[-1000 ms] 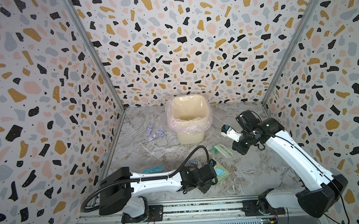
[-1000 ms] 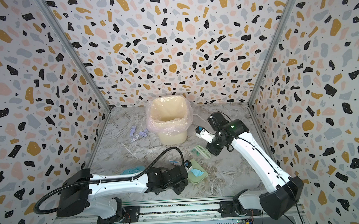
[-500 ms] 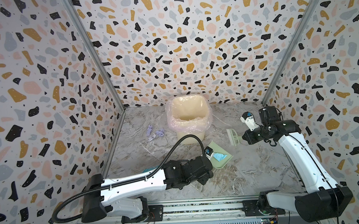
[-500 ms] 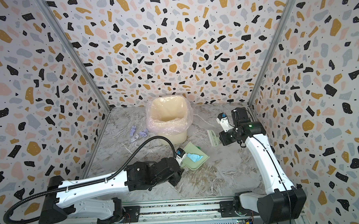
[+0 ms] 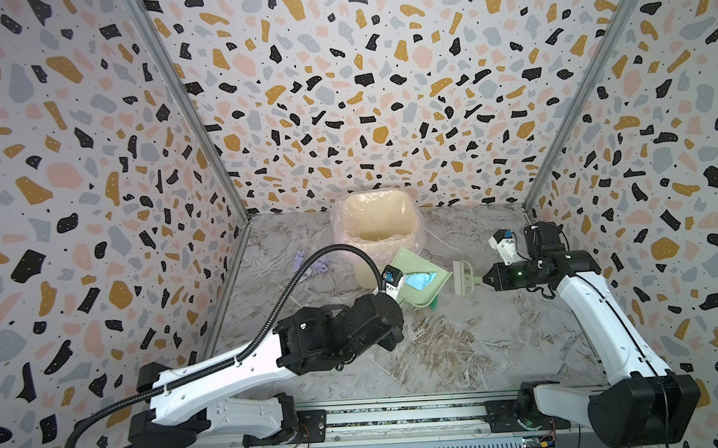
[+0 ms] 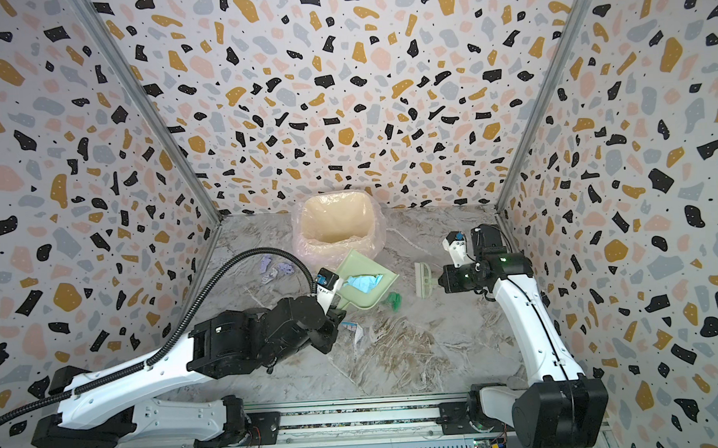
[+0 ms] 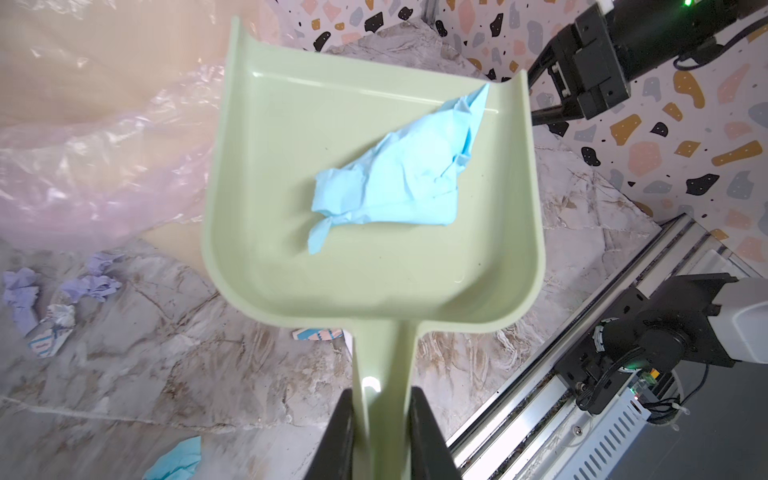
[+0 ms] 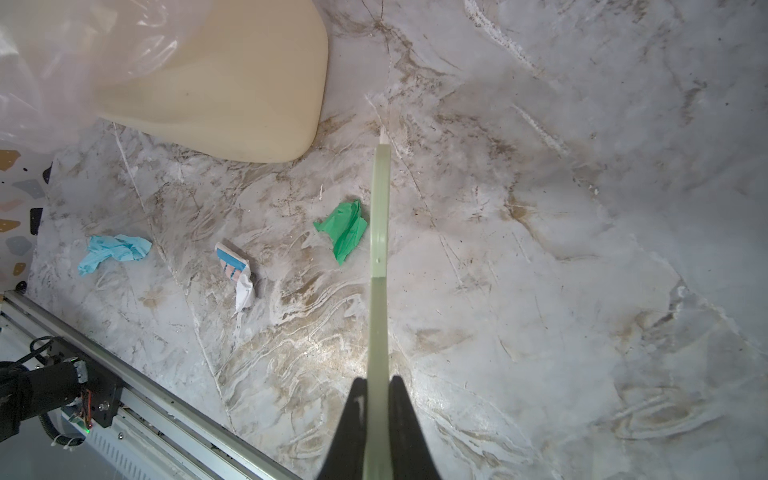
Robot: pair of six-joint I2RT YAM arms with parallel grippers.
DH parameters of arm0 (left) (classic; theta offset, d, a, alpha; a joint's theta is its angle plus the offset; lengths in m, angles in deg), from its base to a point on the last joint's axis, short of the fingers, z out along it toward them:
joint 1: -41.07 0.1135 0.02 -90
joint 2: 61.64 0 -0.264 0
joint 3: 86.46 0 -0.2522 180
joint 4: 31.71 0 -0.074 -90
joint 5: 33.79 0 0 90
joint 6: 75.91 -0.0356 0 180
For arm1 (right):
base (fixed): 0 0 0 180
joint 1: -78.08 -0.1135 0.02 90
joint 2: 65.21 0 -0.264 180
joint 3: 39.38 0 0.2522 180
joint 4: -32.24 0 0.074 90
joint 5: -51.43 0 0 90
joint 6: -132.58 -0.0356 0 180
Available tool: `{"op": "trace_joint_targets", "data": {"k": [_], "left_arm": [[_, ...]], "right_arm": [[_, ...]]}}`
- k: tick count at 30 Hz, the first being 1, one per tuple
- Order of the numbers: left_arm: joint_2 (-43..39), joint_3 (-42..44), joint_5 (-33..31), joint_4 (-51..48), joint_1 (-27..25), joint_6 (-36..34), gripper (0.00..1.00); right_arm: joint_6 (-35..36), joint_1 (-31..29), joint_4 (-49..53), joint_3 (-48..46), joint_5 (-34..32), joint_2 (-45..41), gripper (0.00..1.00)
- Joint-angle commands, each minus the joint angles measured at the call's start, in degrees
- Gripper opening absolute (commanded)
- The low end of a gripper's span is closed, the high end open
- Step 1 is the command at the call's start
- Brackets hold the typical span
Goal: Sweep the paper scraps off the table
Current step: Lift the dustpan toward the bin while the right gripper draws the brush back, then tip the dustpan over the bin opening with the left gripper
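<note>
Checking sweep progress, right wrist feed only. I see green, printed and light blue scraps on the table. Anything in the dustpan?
Observer: One light blue scrap lies in the dustpan; the left gripper grips its handle.
Operator: More scraps outside my frame?
Observer: Yes, lavender scraps on the table, left of the bin in a top view.

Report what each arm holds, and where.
Left gripper: pale green dustpan, jaws on its handle. Right gripper: small brush, jaws on its handle end.
</note>
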Motion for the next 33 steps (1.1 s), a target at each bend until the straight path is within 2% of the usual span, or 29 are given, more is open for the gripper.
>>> {"op": "trace_joint_targets", "data": {"k": [1,7,15,18,24,33], "left_arm": [[-1.49,-3.7,-2.09,-7.14,4.13,-2.07,0.0],[-0.24,-11.08,-1.71,-13.47,14.3,-9.98,0.0],[3.17,-16.28,4.75,-13.07,33.13,-22.88,0.0],[5.56,-19.15,6.25,-13.1,37.79,-26.67,0.0],[11.56,-24.67,4.57,-14.02,38.96,-32.88,0.0],[19.22,-28.64,-4.74,-13.62,38.5,-42.44,0.0]], "right_arm": [[-1.33,0.65,-0.32,-0.32,-0.08,-1.14,0.0],[-1.58,1.49,-0.78,-0.72,0.39,-1.2,0.0],[-1.86,1.76,-1.25,-0.98,1.41,-1.39,0.0],[-1.99,1.88,-1.92,-1.68,1.8,-1.51,0.0],[-2.03,1.81,-2.49,-2.82,2.72,-1.42,0.0],[-2.34,1.84,-2.52,-3.8,4.34,-2.11,0.0]]}}
